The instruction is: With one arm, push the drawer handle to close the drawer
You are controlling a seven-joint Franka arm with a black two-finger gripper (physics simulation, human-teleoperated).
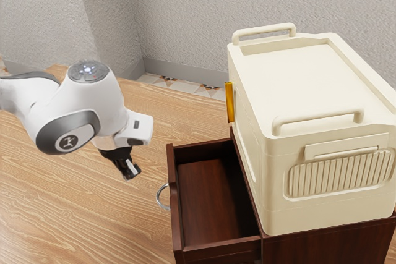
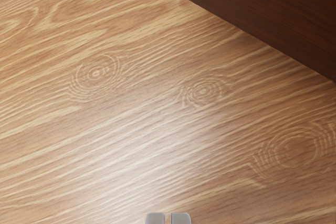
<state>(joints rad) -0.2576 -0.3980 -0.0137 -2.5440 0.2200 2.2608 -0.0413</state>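
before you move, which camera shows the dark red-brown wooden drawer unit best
The exterior view: the drawer unit is seen with its open drawer and curved silver handle. The wrist view has a cropped stretch of dark wood; which part, I cannot tell.

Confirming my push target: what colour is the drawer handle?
The drawer handle is silvery grey, seen best in the exterior view.

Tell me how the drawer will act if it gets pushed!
The drawer looks like stiff wood, so it probably won't bend. It sticks out of the cabinet, so it should slide in. Its boxy shape likely won't roll.
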